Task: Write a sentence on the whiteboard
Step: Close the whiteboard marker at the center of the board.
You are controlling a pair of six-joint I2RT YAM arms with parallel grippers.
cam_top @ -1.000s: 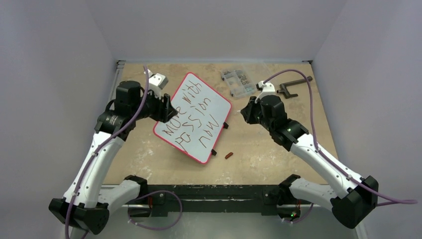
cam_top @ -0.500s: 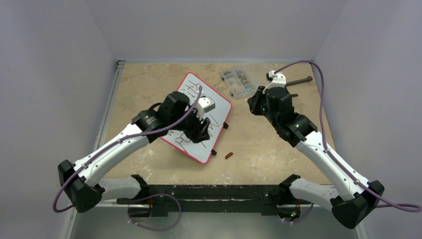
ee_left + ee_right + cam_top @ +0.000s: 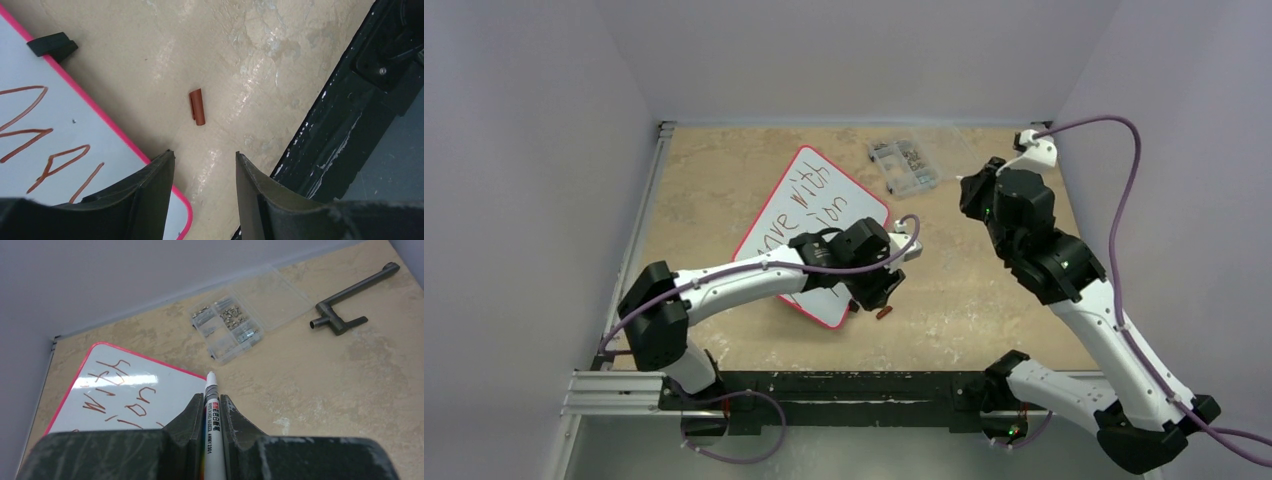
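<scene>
**A:** From the top camera first: anything legible?

**B:** Reads "move with" and, a row lower, "ion", on the large flat white whiteboard (image 3: 861,212) with rounded corners and a thin red rim, lying askew left of the table's centre. Shows the handwritten reddish-brown sentence (image 3: 802,198) in uneven letters and slanted rows. Hides the lower rows under the left arm.

**A:** And against half a second ago?

**B:** Puts the left gripper (image 3: 882,297) at the board's near right corner, just above a small reddish-brown pen cap (image 3: 884,313). Earlier had it over the board's middle. Finds the right gripper (image 3: 970,192) drawn further back to the far right, near the clear plastic parts box (image 3: 904,165). Leaves the board where it was.

**A:** Left wrist?

**B:** Shows black fingers (image 3: 150,192) partly open with nothing between. Places the cap (image 3: 197,107) ahead, between the red rim and the black frame rail (image 3: 350,115), touching neither. Catches a few brown strokes (image 3: 30,132), unreadable here, and one small black foot (image 3: 51,44) at the rim.

**A:** Right wrist?

**B:** Clamped tight on a white-barrelled marker (image 3: 210,382), tip pointing away and off the board. Carries a red label block and dark print, apparently "AWMY 2301", otherwise too small to read. Beyond, gives "with" at an angle, and a dark grey metal crank handle (image 3: 345,310) at far right.
</scene>
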